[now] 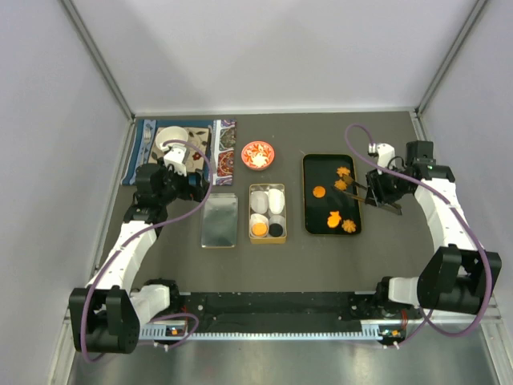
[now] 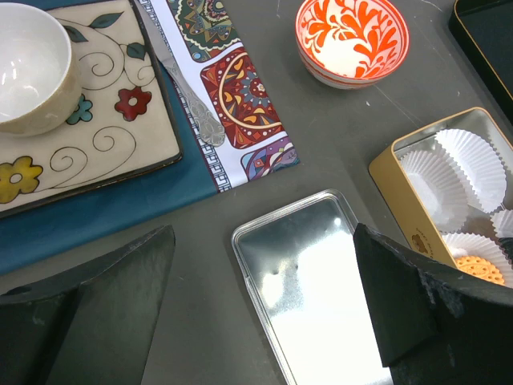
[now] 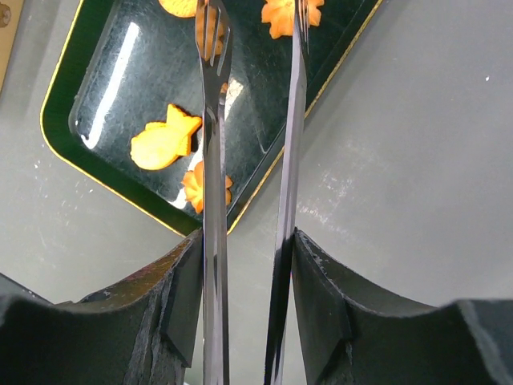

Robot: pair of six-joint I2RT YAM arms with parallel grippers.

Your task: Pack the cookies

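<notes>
Orange cookies (image 1: 319, 191) on a gold-rimmed black tray (image 1: 317, 216); red-and-white leaf-patterned dish (image 2: 351, 38); one cookie (image 1: 276, 229) seems black.

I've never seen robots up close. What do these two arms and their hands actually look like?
The left arm and right arm each have white segments linked by chunky black joints, with a purple cable looping alongside. The left hand and right hand each end in two matte black, wedge-shaped fingers, slightly scuffed.

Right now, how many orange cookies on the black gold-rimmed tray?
5 on the black gold-rimmed tray: far flower cookie, partly covered cookie beside it under the metal tongs, round disc cookie at left, fish cookie and near flower cookie at the near end. Nothing more looks hidden.
</notes>
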